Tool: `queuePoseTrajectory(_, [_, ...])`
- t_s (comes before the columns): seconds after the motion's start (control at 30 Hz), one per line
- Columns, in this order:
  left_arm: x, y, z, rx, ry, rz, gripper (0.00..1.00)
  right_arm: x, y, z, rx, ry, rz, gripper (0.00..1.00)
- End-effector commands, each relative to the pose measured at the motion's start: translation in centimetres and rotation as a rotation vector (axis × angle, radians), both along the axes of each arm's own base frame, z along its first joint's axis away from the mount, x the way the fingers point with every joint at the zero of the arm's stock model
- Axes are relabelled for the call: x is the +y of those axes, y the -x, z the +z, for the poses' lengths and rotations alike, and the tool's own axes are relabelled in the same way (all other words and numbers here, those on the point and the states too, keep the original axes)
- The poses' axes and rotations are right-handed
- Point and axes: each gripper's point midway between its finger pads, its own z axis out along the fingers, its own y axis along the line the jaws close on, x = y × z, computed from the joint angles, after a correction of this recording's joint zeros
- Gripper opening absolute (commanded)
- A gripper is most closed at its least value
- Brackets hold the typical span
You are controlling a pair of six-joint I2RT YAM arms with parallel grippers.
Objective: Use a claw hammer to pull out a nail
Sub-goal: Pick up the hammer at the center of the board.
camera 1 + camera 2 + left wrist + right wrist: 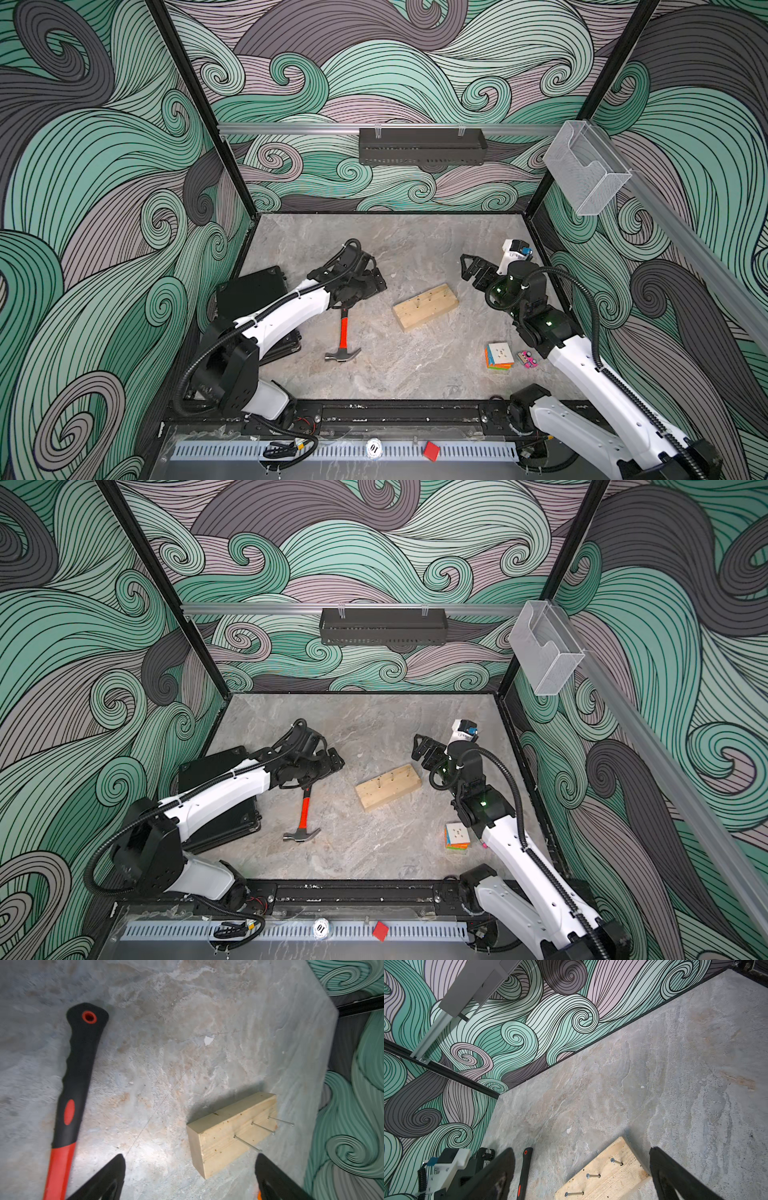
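Pickup step, I reckon: my left gripper (pixel 372 281) and right gripper (pixel 468 270) both spread empty, so next I drop left onto the hammer (pixel 343 332).

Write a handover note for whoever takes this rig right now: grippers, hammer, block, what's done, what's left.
Left gripper: open and empty, up by the black handle end of the hammer, jaws not around it.
Right gripper: open and empty, near the block, not touching it.
Hammer: flat on the table, left of the block, head toward the robot's base.
Block: mid-table, with three nails standing in it.
Done: nothing. The hammer is not gripped and no nail has been pulled.
Left: probably grip the handle, hook the claw under a nail head, then lever it out.
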Motion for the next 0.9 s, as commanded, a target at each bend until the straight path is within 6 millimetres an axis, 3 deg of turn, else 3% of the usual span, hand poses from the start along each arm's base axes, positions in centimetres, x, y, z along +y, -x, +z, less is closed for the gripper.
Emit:
queuePoseTrajectory(0.0, [3.7, 0.7, -1.8, 0.07, -0.29, -0.095, 0.92, -0.2, 0.0, 0.1, 0.021, 0.03, 0.013, 1.0])
queuePoseTrajectory(0.13, [5.7, 0.4, -4.4, 0.145, -0.366, -0.123, 0.88, -0.4, -0.1, -1.0, 0.071, 0.061, 0.022, 1.0])
queuePoseTrajectory(0.33, [6.8, 0.0, -7.4, 0.192, -0.348, -0.142, 0.83, -0.5, -1.0, -3.8, 0.124, 0.095, 0.045, 1.0])
queuePoseTrajectory(0.6, [6.6, -0.5, -10.1, 0.216, -0.306, -0.16, 0.7, 0.0, -2.4, -8.6, 0.198, 0.057, 0.077, 1.0])
queuePoseTrajectory(0.87, [6.3, -0.4, -11.9, 0.237, -0.306, -0.182, 0.55, 1.1, -3.3, -11.7, 0.262, -0.027, 0.128, 1.0])
